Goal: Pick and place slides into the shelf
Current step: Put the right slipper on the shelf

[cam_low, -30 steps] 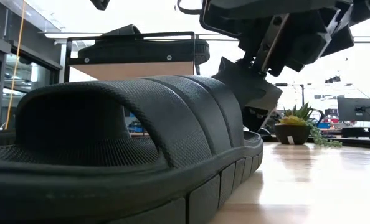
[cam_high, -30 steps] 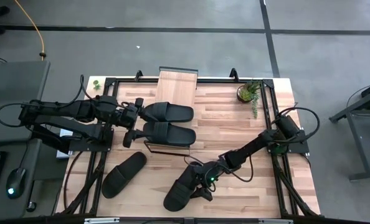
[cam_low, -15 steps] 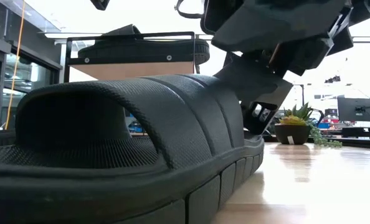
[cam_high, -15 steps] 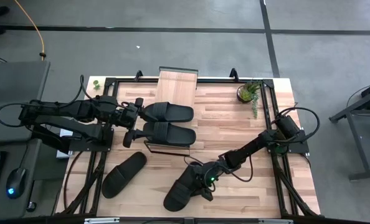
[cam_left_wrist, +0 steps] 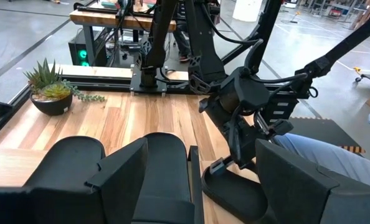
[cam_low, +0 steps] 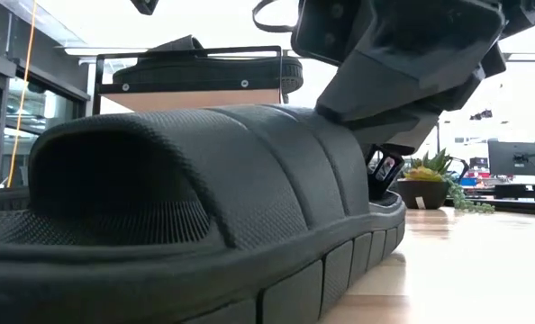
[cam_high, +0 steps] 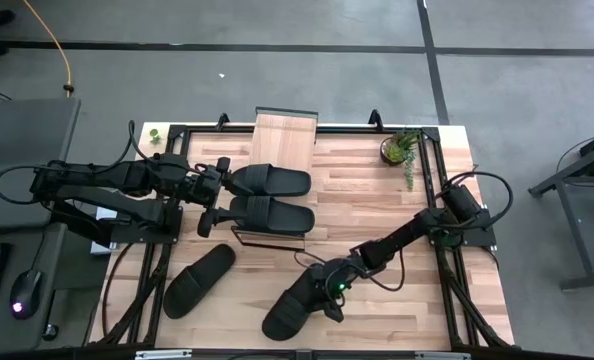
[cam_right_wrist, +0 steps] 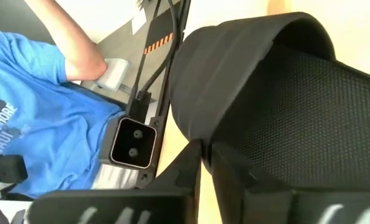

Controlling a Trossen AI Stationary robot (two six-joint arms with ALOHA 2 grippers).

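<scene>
Tool of the left arm (cam_high: 220, 197) sits wide open at the left end of the shelf (cam_high: 286, 137), holding nothing, beside the two slides already placed. Those two placed slides, upper one (cam_high: 269, 181) and lower one (cam_high: 272, 214), lie side by side on the shelf's near part, so half the job looks done. The shelf's far plank section toward the table's (cam_high: 377, 200) back edge is bare wood. Moving right along the front: third slide (cam_high: 199, 280) lies loose on the table at front left, untouched, well apart from both tools. Fourth slide (cam_high: 299, 304) lies at front centre, and the right tool (cam_high: 328, 291) has pinched down on the edge of its strap. The right wrist view shows the fingers nearly together with the strap edge between them; the low view shows the sole still on the table, maybe starting to tip. Left to do by my read: lift and carry this one to the shelf, then fetch the front-left one. A potted plant (cam_high: 396, 148) stands at back right, clear of the path.
</scene>
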